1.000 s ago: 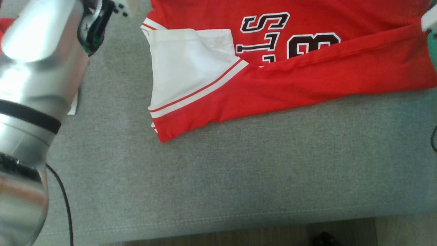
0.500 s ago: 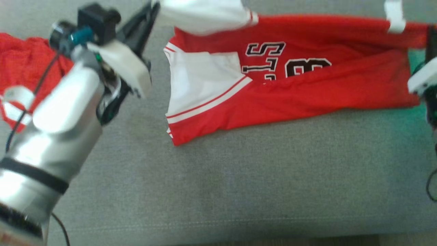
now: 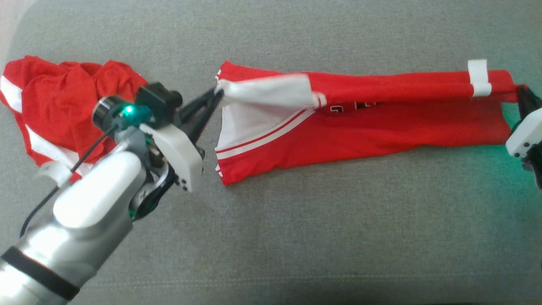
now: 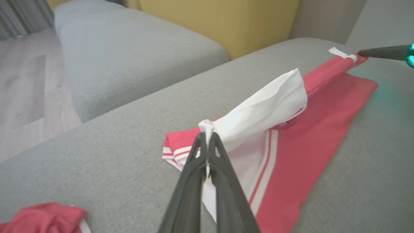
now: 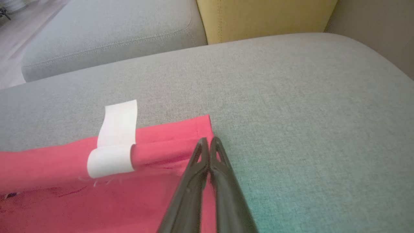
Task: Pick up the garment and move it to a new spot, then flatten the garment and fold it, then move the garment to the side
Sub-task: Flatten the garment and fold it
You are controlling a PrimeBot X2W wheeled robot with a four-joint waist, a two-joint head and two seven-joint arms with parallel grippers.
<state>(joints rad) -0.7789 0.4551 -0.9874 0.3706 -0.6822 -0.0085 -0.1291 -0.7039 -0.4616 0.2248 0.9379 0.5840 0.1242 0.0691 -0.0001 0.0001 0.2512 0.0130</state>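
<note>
Jersey (image 3: 360, 127) stretched long across the sofa (image 3: 296, 237), strung between the two sets of fingers. Red for the most part, with a white sleeve and red-and-white striping at the end by the left fingers (image 3: 211, 96). Clamped shut on a bunched tip of that white sleeve, holding it clear of the cloth beneath (sleeve hanging like a small tent in the left wrist view). At the other end, right fingers (image 3: 523, 94) closed tight on the red corner of the folded upper edge, just beside a white tag (image 3: 478, 78) looped over that edge. Upper edge raised in a taut line from one grip to the other. Lower half lying on the cushion, with a scrap of dark lettering peeping out below the fold. Behind the left fingers, past the wrist, a second red garment (image 3: 63, 101) crumpled in a heap, apart from the jersey. Beyond both sets of fingertips, more grey sofa, then a yellow cushion (image 4: 220, 22). Wooden floor (image 4: 19, 81) off to the left of the left fingers.
</note>
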